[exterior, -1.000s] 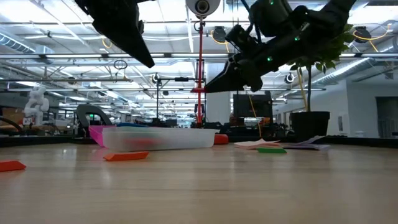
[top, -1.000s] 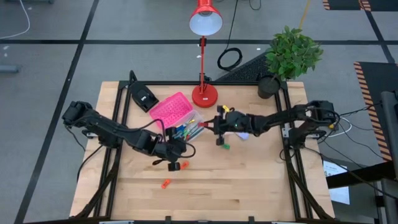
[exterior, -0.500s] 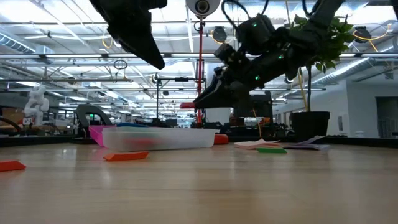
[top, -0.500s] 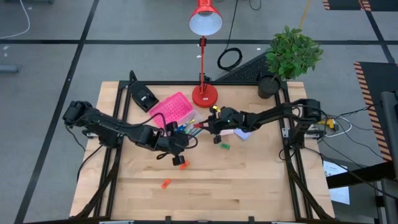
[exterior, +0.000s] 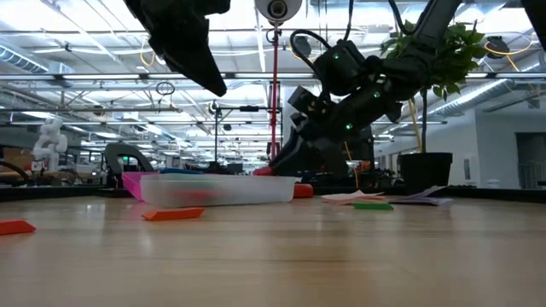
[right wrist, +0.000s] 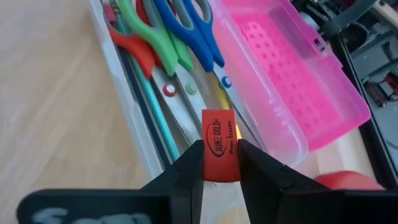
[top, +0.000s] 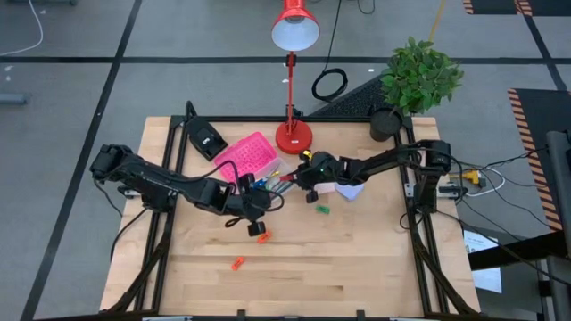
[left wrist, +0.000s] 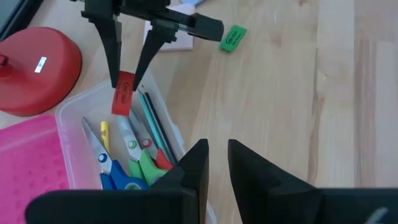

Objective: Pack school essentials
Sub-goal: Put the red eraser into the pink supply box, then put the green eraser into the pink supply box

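Eraser (right wrist: 220,147) sits pinched in right gripper (right wrist: 219,163) above box (right wrist: 142,144).

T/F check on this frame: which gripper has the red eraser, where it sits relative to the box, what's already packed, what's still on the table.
1. The right gripper holds the red eraser between its fingers. True.
2. The eraser is already lying on the floor of the clear box. False: it hangs above the box, still gripped.
3. Scissors with blue, green and red handles lie in the box. True.
4. The green eraser is in the box. False: it lies on the table, outside it.
5. The left gripper holds an orange eraser. False: its fingers are empty.
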Tool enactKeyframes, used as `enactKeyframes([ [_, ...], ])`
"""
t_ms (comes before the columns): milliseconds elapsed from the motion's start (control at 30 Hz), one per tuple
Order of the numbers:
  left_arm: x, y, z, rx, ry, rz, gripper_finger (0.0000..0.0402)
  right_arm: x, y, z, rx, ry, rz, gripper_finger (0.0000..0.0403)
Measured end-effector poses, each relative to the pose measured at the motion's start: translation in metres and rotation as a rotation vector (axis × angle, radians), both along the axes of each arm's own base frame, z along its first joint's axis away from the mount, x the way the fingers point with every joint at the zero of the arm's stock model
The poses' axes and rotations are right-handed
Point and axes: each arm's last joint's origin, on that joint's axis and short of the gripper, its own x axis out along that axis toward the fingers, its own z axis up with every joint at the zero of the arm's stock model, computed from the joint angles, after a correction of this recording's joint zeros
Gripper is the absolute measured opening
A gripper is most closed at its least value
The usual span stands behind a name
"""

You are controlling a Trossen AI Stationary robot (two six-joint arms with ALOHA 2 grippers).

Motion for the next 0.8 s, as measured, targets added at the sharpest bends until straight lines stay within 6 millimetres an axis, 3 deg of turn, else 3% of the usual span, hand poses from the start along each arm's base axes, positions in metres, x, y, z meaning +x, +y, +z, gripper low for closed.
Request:
enactKeyframes([
  [467,0.001,0.000,0.000,-0.005,-0.007,0.002,0.0065,0.001,0.001,0.001,0.008,-0.011,0.022,0.0161],
  [600,0.001,0.000,0.000,-0.007,-0.007,0.003,0.0065,-0.002,0.009,0.018,0.066,-0.035,0.001,0.0170],
  [800,0.000,0.000,0.000,-0.007,-0.006,0.002,0.0065,-0.019,0.038,0.050,0.198,0.023,0.000,0.0171],
])
